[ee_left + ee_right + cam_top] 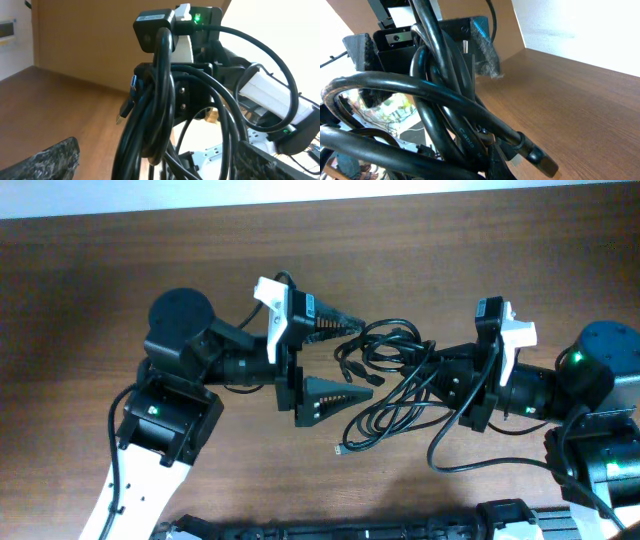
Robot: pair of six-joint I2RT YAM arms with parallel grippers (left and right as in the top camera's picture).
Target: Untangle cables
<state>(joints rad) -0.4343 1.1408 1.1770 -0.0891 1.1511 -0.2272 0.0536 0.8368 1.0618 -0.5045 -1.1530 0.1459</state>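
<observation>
Brown wooden table point(120, 240): left gripper point(338, 362) stands spread open and empty; right gripper point(442, 377) clamps the tangled cables point(400, 392).

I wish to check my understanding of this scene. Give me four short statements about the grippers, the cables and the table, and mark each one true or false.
1. The left gripper has its two dark fingers spread wide apart. True.
2. The thin black cables lie in separate straight lines. False: they are looped together in one tangle.
3. In the overhead view, the cables sit between the left gripper and the right gripper. True.
4. The table has a white plastic surface. False: it is brown with a wood grain.
</observation>
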